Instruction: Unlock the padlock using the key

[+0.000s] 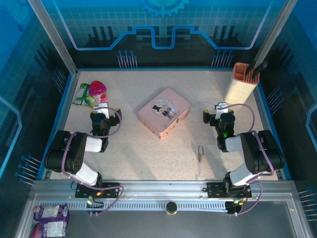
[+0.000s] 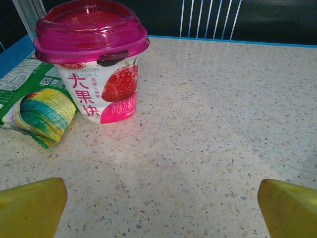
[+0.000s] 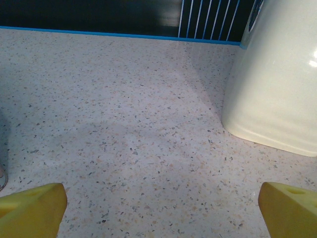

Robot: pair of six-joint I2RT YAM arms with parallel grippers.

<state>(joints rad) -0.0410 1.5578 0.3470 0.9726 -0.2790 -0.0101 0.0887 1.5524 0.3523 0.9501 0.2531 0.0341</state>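
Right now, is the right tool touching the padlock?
Apart. The top view shows bare table between the right tool and the padlock.

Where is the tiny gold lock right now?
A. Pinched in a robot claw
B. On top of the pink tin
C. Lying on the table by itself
C: the padlock lies on the bare speckled table, apart from the pink tin and with nothing gripping it.
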